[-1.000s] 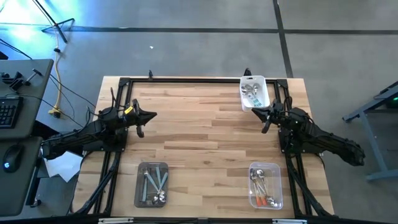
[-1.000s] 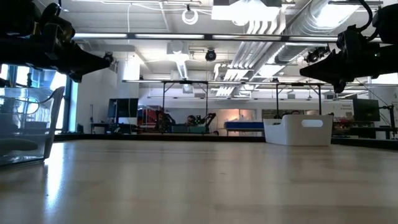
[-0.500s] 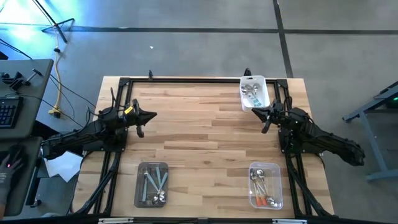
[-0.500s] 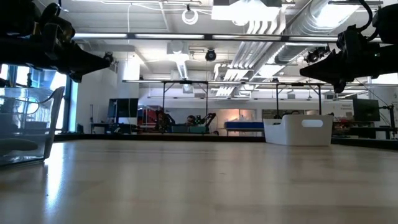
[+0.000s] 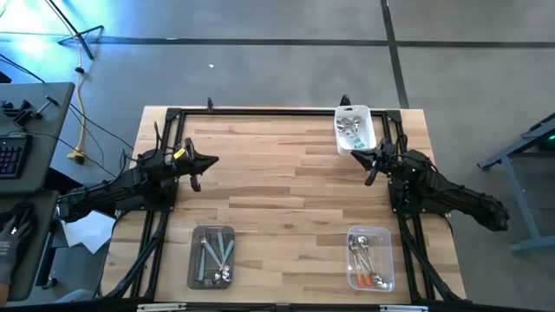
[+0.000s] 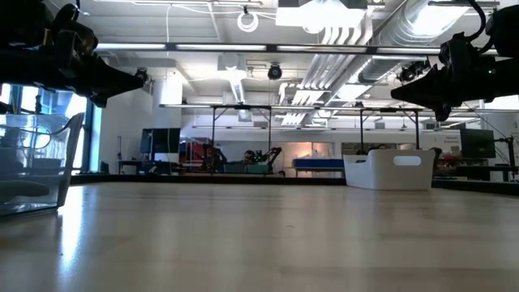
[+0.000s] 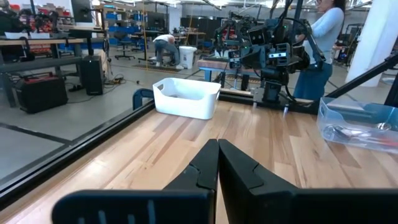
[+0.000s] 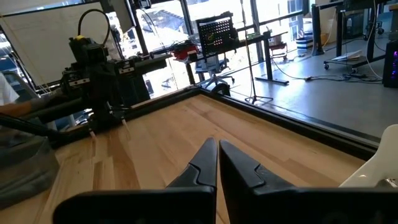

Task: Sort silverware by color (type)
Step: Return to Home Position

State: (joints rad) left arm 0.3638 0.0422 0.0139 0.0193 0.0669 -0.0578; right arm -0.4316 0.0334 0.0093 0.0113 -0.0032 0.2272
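The silverware lies in three tubs. A few spoons [image 5: 350, 130] with blue-green patterned handles lie in a white tub [image 5: 365, 118] at the far right. Light blue-handled spoons [image 5: 217, 255] lie in a clear tub [image 5: 194, 260] at the near left. Orange-handled spoons [image 5: 368, 267] lie in a clear tub [image 5: 387, 260] at the near right. My left gripper [image 5: 212, 160] hovers shut above the table's left side, pointing level toward the middle. My right gripper [image 5: 355, 155] hovers shut at the right, just near of the white tub. Neither holds anything.
A black frame [image 5: 260, 111] runs along the table's edges. The wooden tabletop [image 5: 286, 191] between the arms is bare. A desk with keyboard and mouse [image 5: 13, 156] stands left of the table. A person [image 7: 320, 37] stands beyond the table in the left wrist view.
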